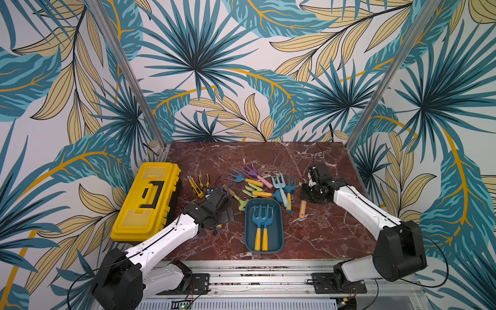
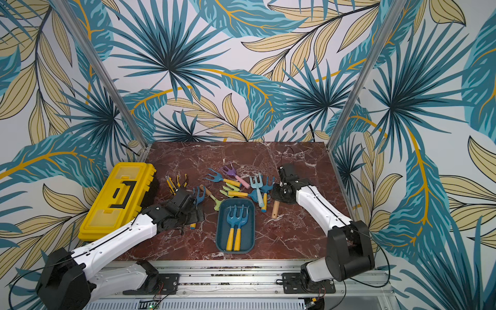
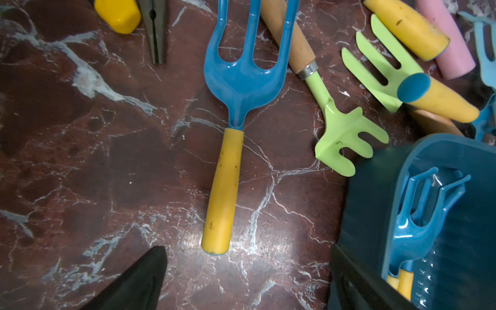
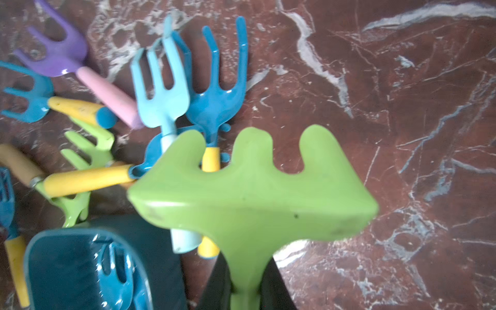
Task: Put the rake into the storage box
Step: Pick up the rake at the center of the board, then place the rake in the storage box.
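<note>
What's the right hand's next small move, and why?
Likely lift the green rake and swing it toward the storage box. The right hand is shut on the rake's neck, while the box lies apart from it, toward the robot's left and nearer the base, with two blue rakes already inside.

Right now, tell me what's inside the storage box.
In the storage box lie a blue rake and a second blue rake, side by side, yellow handles toward the robot. Nothing else shows; the floor beneath them is covered.
</note>
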### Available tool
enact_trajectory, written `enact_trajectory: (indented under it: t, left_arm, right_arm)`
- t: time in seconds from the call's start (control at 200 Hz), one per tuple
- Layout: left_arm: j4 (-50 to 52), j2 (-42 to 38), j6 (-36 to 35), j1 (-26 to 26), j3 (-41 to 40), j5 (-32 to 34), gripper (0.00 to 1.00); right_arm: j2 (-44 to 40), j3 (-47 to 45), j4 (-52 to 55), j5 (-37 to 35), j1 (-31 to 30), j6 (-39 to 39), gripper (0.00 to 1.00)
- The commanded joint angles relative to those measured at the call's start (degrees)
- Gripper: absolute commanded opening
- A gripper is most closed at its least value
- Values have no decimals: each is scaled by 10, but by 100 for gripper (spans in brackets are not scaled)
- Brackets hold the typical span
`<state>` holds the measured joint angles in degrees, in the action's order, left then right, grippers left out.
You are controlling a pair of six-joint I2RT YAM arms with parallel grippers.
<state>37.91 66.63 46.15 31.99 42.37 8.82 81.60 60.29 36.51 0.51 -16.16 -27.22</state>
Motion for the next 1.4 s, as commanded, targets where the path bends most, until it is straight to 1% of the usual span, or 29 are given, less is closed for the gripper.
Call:
enact_trajectory:
  t: [0.0,0.105,0.27,0.456,0.571,0.646,0.661,0.701,0.786,0.806,0.846,1.007,1.072,1.187,1.237,1.257,1.287,1.337,1.367,1.392]
  left_arm:
    - [-37,-17,-12,-29,-27,-17,100]
    - [-58,-19,-18,-48,-44,-33,100]
    - [-71,-10,-31,-69,-56,-46,100]
    - [-87,-4,-39,-86,-69,-48,100]
    - [-98,12,-42,-88,-72,-51,98]
    - [-96,27,-48,-89,-66,-51,94]
    - [-95,31,-49,-89,-63,-67,94]
    - [-91,40,-53,-90,-59,-73,91]
    - [-94,61,-58,-90,-55,-73,86]
    - [-95,65,-58,-90,-55,-73,84]
    - [-97,73,-59,-89,-53,-73,82]
    - [-110,96,-61,-90,-52,-72,73]
    - [-113,104,-61,-90,-51,-72,72]
    - [-117,116,-62,-90,-48,-69,66]
    - [-119,122,-64,-90,-46,-69,66]
    - [-120,125,-65,-90,-44,-69,64]
    - [-120,129,-65,-90,-42,-70,64]
    - [-120,137,-67,-90,-38,-71,62]
    - [-120,141,-67,-89,-36,-71,61]
    - [-120,144,-68,-90,-36,-71,60]
  right_arm:
    - [-35,-16,52,7,-41,-19,4]
    - [-66,-11,75,5,-94,-40,4]
    - [-88,-2,90,40,-161,-69,4]
    - [-75,-3,77,66,-228,-110,4]
    - [-51,3,58,68,-255,-132,4]
    - [-29,12,46,64,-273,-143,4]
    - [-25,14,44,63,-277,-145,4]
    - [-11,22,41,58,-286,-151,4]
    - [19,36,38,46,-295,-158,4]
    - [26,39,37,43,-313,-160,4]
    - [39,43,36,37,-319,-162,4]
    - [76,44,32,12,-325,-171,4]
    - [87,41,30,4,-325,-173,4]
    - [107,39,30,-10,-325,-175,5]
    - [113,36,30,-17,-326,-176,9]
    - [116,35,30,-20,-325,-177,14]
    - [118,34,30,-23,-326,-178,24]
    - [120,33,30,-23,-326,-177,30]
    - [118,33,30,-24,-325,-177,36]
    - [116,33,31,-26,-326,-176,39]
